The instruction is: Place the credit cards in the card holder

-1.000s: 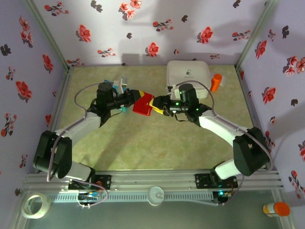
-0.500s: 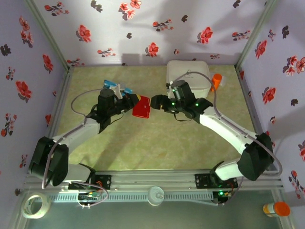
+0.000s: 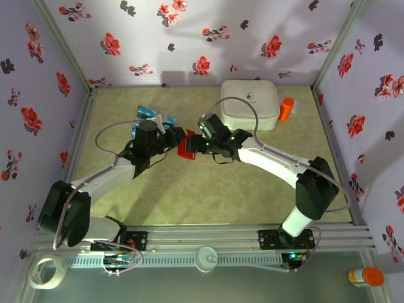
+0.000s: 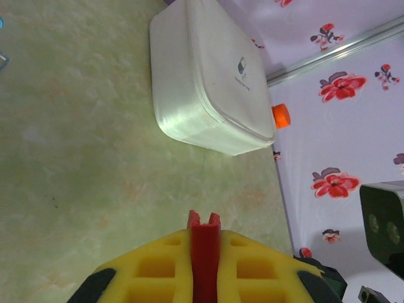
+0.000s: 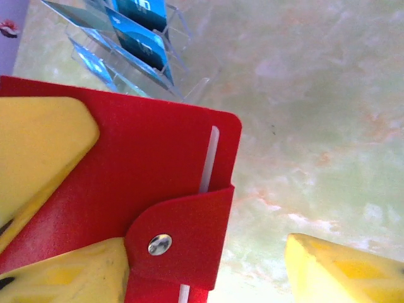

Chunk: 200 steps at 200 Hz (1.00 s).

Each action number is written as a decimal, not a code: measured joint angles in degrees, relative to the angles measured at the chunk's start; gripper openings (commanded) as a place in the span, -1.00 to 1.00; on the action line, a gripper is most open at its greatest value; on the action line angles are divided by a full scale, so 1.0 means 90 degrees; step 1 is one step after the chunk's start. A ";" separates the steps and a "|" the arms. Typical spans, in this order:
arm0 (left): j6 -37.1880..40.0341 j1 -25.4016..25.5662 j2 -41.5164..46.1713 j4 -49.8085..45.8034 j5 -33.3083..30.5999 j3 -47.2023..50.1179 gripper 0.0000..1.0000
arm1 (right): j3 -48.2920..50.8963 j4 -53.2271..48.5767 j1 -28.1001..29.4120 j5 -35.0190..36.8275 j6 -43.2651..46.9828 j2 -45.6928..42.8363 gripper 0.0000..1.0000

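The card holder (image 3: pixel 184 149), a flat red wallet, hangs above the mat with my left gripper (image 3: pixel 177 140) shut on one edge; the left wrist view has that red edge (image 4: pixel 205 235) squeezed between the yellow fingers. My right gripper (image 3: pixel 198 144) is at the wallet's other side, open. In the right wrist view the wallet's snap flap (image 5: pixel 183 237) lies between its jaws, with one yellow finger (image 5: pixel 69 278) against the wallet and the other (image 5: pixel 341 271) well clear. The blue and teal credit cards (image 3: pixel 147 118) stand in a clear rack (image 5: pixel 136 44) behind the left gripper.
A big white rounded box (image 3: pixel 249 102) sits at the back right, with an orange-capped bottle (image 3: pixel 286 108) beside it. Flowered walls close in the mat on three sides. Open green mat (image 3: pixel 208 196) lies in front of both grippers.
The right arm has swung left and closer to the wallet, its jaws now wider apart. The left gripper has lowered the wallet slightly and turned it more edge-on.
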<state>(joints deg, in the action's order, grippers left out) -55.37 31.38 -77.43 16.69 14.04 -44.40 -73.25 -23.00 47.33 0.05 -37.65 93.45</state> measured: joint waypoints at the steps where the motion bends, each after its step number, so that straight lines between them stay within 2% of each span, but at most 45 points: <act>1: -0.0002 0.0005 0.0000 -0.0005 -0.0007 0.0000 -1.00 | 0.0010 0.0010 0.0002 0.0005 0.0000 0.0000 0.24; 51: -0.0027 0.0389 0.0046 -0.0085 -0.0449 0.0002 -1.00 | 0.0877 0.0379 -0.0168 0.0537 -0.0100 -0.0034 0.08; 105: -0.0073 0.0653 0.0078 0.0134 -0.0784 0.0000 -1.00 | 0.1860 0.0301 -0.0801 0.0639 -0.0148 -0.0389 0.11; 143: -0.0126 0.0653 0.0078 0.0262 -0.1035 0.0000 -1.00 | 0.2188 0.0240 -0.1234 0.0148 -0.0151 -0.1498 0.23; 159: -0.0153 0.0651 0.0078 0.0294 -0.1069 -0.0012 -1.00 | 0.2297 0.0255 -0.1404 -0.0209 -0.0177 -0.1972 0.39; 200: -0.0340 0.0607 0.0075 0.0488 -0.1105 -0.0039 -1.00 | 0.2346 0.0437 -0.1481 -0.0617 -0.0386 -0.2679 0.55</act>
<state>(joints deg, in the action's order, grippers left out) -58.43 36.84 -76.75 21.08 4.10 -44.75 -52.14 -19.07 34.00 -5.50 -41.12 69.34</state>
